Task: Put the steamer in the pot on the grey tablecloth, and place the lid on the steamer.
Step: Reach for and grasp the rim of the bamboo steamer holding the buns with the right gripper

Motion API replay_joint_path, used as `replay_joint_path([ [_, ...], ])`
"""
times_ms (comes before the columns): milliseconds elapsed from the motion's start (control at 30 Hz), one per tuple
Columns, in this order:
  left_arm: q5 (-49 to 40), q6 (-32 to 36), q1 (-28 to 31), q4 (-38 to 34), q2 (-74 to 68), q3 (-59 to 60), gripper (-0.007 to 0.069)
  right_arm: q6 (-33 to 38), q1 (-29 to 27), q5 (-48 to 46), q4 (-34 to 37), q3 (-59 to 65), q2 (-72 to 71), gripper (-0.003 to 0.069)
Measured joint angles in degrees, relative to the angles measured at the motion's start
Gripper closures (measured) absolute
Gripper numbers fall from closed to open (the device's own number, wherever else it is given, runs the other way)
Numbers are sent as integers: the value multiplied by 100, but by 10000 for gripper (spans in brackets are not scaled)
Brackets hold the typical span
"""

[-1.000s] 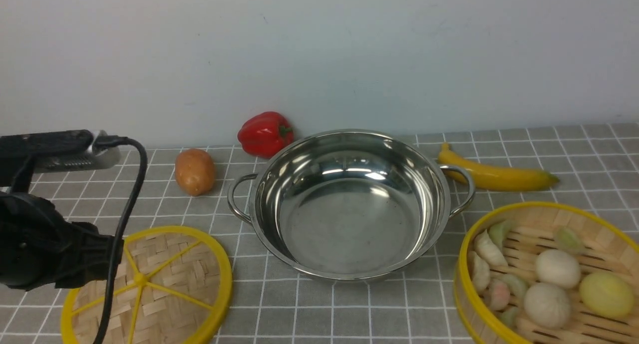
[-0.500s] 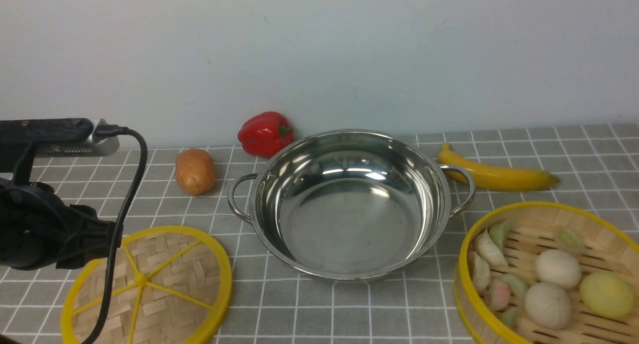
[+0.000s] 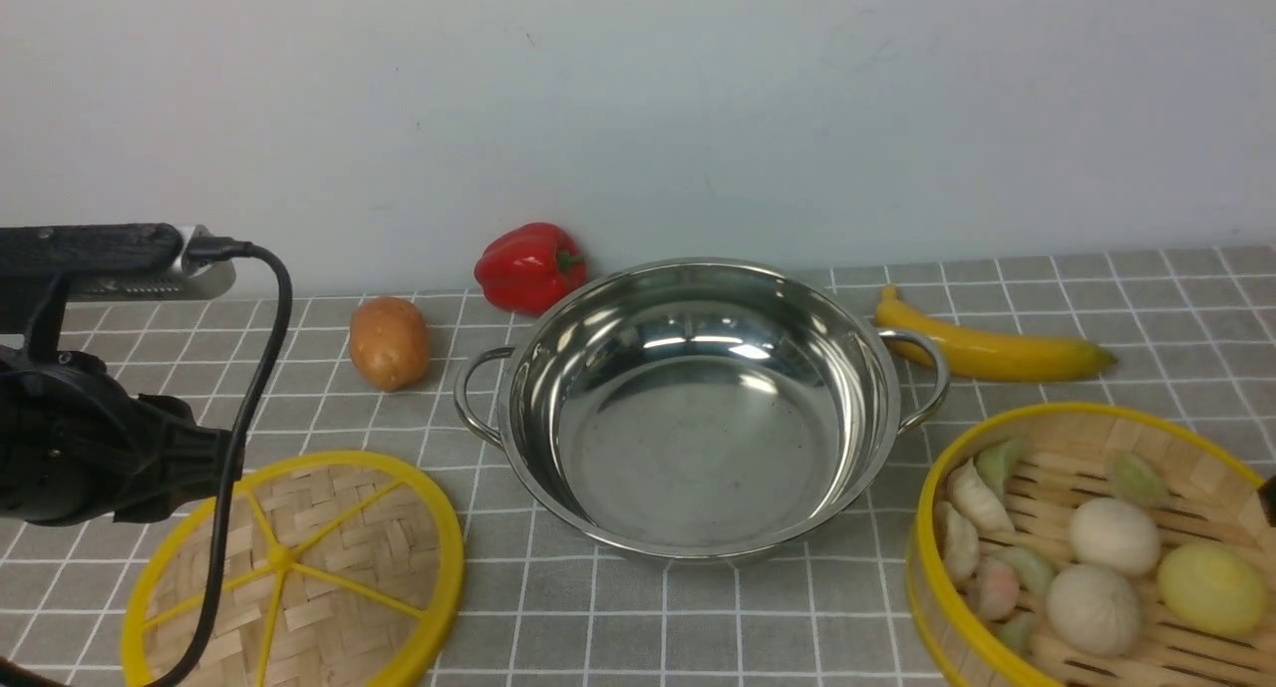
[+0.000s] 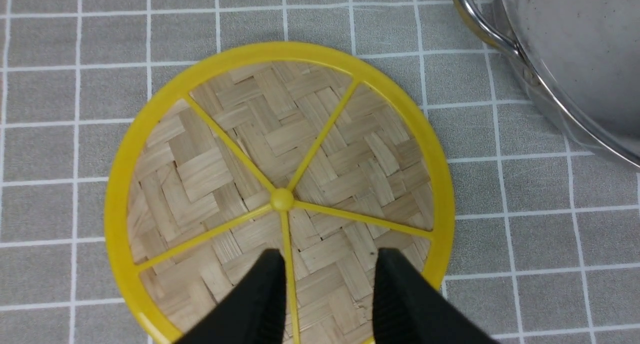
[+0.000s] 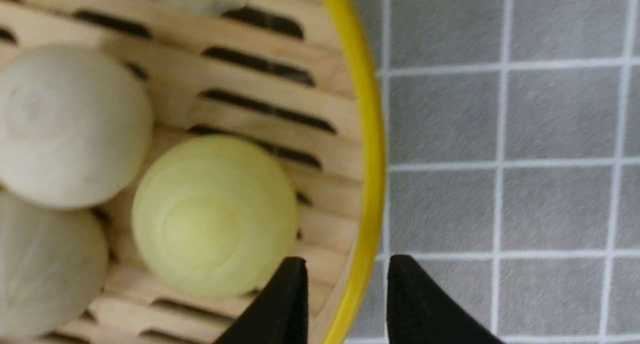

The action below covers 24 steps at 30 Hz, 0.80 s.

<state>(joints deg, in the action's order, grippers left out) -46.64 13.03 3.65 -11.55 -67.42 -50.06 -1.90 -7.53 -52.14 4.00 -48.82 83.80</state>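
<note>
Bamboo lid [image 4: 280,184] on cloth [image 4: 525,184] | L hand [image 4: 330,254] open over it | R hand [image 5: 347,259] open astride steamer [image 5: 374,149] rim

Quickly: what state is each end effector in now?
Left end effector: open, empty, the lid well below its fingers.
Right end effector: open, empty, the rim of the steamer between its fingers.

Front camera overlooks the grey tablecloth [image 3: 698,617]; wrist cameras look down close on its lid [image 4: 320,149] and steamer [image 5: 372,134].

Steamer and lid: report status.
Left gripper open over lid. Right gripper open astride steamer rim. Steamer not yet in pot; pot empty. Nothing blocking pot.
</note>
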Motion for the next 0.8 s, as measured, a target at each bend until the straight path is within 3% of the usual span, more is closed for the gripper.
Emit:
replay_joint_path([
  [500, 0, 0, 0, -69, 0, 10, 382, -154, 0, 994, -264, 18, 494, 416],
  [800, 0, 0, 0, -105, -7, 10, 382, -209, 0, 1082, -266, 18, 978, 437],
])
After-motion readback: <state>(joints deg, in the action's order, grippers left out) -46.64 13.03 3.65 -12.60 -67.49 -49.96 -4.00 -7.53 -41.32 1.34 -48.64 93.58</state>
